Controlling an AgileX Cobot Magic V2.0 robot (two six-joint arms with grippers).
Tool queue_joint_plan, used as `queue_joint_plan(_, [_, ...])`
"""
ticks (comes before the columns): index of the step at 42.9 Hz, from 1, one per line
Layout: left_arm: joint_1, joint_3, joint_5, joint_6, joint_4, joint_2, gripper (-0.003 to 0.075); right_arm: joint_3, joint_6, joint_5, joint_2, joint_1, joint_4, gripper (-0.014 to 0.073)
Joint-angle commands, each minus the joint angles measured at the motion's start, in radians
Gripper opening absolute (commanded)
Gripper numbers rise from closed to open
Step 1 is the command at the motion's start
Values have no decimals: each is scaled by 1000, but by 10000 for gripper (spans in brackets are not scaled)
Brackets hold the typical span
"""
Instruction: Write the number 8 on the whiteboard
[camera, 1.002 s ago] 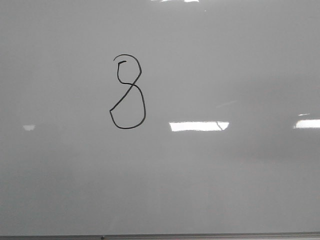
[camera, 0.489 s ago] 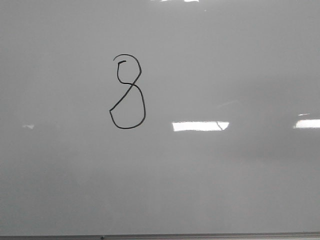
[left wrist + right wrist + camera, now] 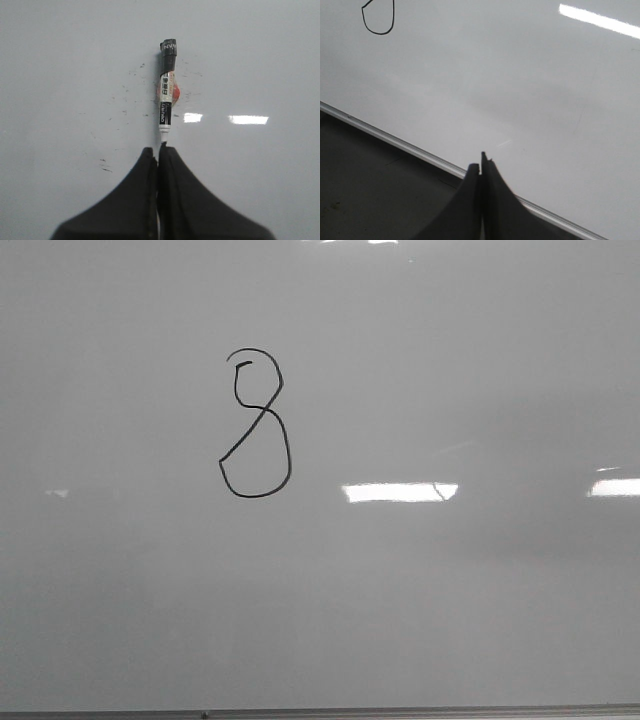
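Note:
The number 8 (image 3: 263,412) is drawn in thin black line left of centre on the whiteboard (image 3: 450,590), with a small upper loop and a larger lower loop. No gripper shows in the front view. In the left wrist view my left gripper (image 3: 159,150) is shut on a white marker (image 3: 165,100) with a black end, which points away from the jaws over the whiteboard (image 3: 260,60). I cannot tell whether its tip touches. In the right wrist view my right gripper (image 3: 481,162) is shut and empty over the board's near edge. The 8's lower loop (image 3: 379,33) shows far off.
A thin dark edge strip (image 3: 320,713) runs along the board's bottom. Bright glare patches (image 3: 400,492) lie right of the 8. Small black smudges (image 3: 105,165) dot the board near the marker. A silver frame (image 3: 395,140) borders a dark surface (image 3: 370,190) beyond the board.
The 8 looks the same. Only the glare patches shift slightly, and the faint one at the left has dimmed.

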Motion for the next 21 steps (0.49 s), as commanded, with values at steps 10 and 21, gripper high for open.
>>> queue_joint_plan(10, [1,13,-82,-9,-10,-12,-21,-14,-1,-100,-13,-16,-15,-71])
queue_joint_plan(21, [1,13,-82,-9,-10,-12,-21,218,-1,-417,-219,-228,12,-71])
